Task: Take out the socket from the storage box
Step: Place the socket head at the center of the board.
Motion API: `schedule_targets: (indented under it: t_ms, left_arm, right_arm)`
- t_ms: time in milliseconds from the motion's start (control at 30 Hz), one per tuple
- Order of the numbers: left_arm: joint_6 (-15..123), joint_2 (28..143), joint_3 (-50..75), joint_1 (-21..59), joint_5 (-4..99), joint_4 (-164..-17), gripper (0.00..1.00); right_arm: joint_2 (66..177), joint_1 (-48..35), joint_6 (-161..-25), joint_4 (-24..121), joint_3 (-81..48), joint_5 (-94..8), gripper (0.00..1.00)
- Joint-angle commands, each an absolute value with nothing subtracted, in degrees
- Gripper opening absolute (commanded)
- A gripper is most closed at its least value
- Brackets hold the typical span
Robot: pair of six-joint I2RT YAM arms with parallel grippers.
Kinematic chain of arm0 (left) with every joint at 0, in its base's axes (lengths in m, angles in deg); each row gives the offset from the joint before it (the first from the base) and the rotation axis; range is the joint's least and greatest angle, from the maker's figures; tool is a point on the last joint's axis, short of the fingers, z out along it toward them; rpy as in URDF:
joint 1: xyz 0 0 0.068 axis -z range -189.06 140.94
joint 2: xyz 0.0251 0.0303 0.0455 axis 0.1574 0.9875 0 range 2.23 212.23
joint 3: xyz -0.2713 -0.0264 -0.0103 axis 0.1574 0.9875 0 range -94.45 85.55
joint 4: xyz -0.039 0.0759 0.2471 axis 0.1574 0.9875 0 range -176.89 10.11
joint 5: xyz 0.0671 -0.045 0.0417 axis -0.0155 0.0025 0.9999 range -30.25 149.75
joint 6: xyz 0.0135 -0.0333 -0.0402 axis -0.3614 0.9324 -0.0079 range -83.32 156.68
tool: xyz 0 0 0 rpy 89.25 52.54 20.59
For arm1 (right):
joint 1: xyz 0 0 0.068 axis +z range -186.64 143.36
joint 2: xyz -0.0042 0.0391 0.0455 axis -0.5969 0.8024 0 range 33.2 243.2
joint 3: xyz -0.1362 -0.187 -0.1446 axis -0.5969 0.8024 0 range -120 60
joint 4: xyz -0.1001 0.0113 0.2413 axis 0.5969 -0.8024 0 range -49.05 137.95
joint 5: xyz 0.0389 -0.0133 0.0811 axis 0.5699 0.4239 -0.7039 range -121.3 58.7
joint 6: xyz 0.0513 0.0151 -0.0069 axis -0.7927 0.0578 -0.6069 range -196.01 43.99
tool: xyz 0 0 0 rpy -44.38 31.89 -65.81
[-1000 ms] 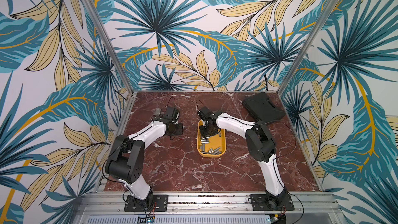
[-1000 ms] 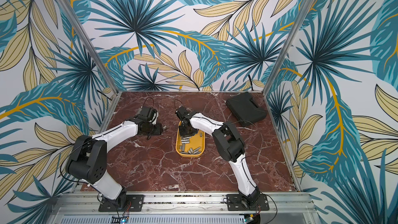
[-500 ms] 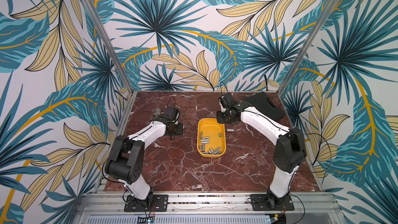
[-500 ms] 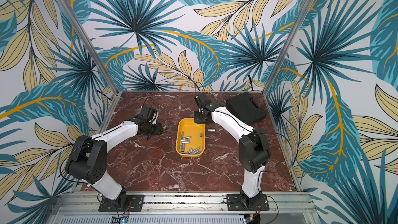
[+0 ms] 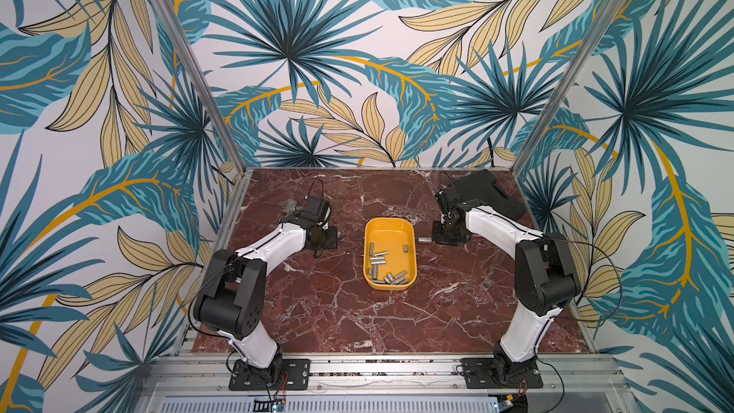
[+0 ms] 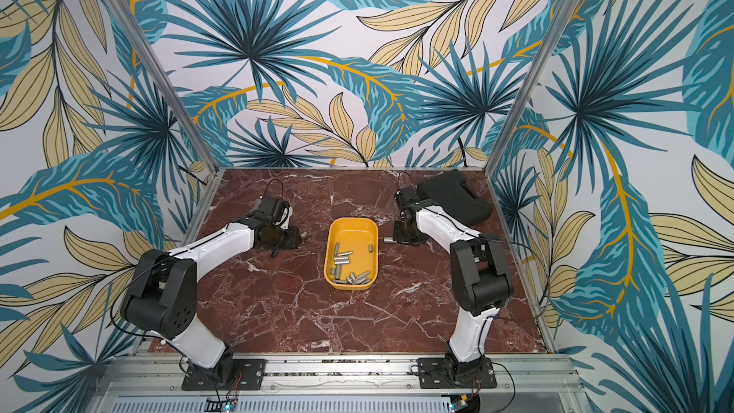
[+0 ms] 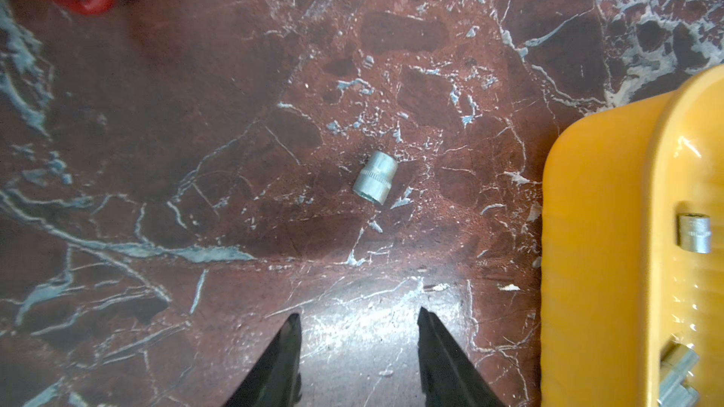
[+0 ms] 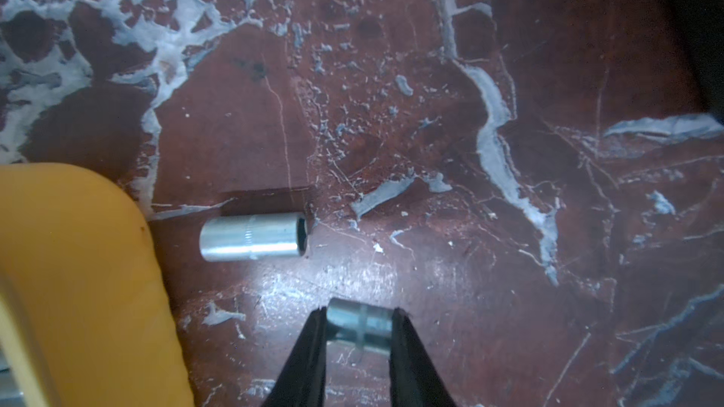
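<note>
Right wrist view, Ana asks: "Where's the socket (image 8: 358,326)?"

Ben: "Out of the storage box (image 8: 78,268). The right gripper (image 8: 359,313) pinches it, low over the surface (image 8: 235,131)."

Ana: "Why there?"

Ben: "I think to put it down near the second socket (image 8: 252,236), which lies just beside the box."

Ana: "Which way does it point?"

Ben: "Its long side seems to go from one finger to the other, flat like the surface. The left gripper (image 7: 358,315) is open and empty."
</note>
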State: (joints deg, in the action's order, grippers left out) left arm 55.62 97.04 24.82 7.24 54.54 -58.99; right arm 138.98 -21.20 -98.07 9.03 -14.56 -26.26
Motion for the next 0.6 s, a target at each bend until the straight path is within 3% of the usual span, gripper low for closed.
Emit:
schedule_targets:
  t_ms: [0,567]
  left_arm:
    - [56.1,95.6,26.4,7.2,54.0,-59.5,0.51]
    - [56.4,95.5,26.8,7.3,53.1,-59.6,0.52]
  right_arm:
    - [141.5,-21.8,-97.1,10.1,-14.7,-25.4,0.24]
    - [146.9,-22.8,-96.5,10.8,-18.4,-26.6,0.25]
